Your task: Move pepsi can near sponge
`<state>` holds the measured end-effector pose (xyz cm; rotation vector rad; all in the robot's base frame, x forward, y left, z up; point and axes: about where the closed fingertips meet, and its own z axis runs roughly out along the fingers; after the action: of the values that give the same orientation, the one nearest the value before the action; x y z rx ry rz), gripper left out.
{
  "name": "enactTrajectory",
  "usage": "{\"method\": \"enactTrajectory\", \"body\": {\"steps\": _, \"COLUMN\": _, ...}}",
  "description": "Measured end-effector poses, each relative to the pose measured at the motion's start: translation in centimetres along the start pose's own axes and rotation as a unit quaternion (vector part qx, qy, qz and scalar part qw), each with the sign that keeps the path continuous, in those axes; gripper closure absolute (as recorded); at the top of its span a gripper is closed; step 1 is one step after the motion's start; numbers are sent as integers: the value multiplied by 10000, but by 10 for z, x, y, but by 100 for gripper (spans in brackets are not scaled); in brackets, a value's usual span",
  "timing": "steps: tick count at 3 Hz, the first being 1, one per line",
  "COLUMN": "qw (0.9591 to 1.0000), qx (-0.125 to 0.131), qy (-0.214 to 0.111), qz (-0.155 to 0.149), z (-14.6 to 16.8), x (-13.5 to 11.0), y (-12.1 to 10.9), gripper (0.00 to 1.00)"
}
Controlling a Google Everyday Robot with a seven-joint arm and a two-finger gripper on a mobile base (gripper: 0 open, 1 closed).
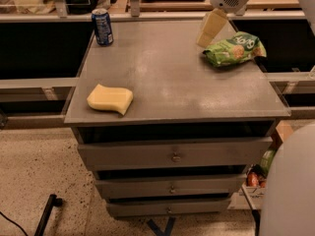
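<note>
- Although the task seemed to be only at its start, every piece of it was in plain view.
- Nearest were the drawers (174,156), with flat grey fronts and small round knobs.
- On the front left of the table (177,82) lay the sponge (110,98), a pale yellow block of soft-looking foam with wavy edges.
- The table top was flat, dull grey and lightly scuffed.
- Further back on the right lay a bag (234,48), green, glossy and crinkled.
- Just beside the bag, the gripper (210,29) hung over the back right of the table with nothing seen in it. I could not tell whether it was apart or together.
- At the back left corner the can (102,27) stood upright, a smooth dark blue cylinder with a silver top, well apart from both the sponge and the gripper.
- By my judgement nothing was done yet: the reach across, the grasp, the carry forward and the setting down near the sponge all remained.
</note>
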<state>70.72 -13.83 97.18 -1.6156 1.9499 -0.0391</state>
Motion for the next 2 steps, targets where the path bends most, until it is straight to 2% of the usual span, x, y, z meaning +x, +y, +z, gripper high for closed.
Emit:
{"method": "enactTrajectory", "body": {"steps": 1, "qw": 10000, "qx": -1, "qy": 0, "qz": 0, "z": 0, "x": 0, "y": 0, "gripper": 0}}
{"method": "enactTrajectory", "body": {"steps": 2, "qw": 9994, "qx": -50, "qy": -340, "qz": 72, "z": 30, "x": -20, "y": -8, "gripper": 0}}
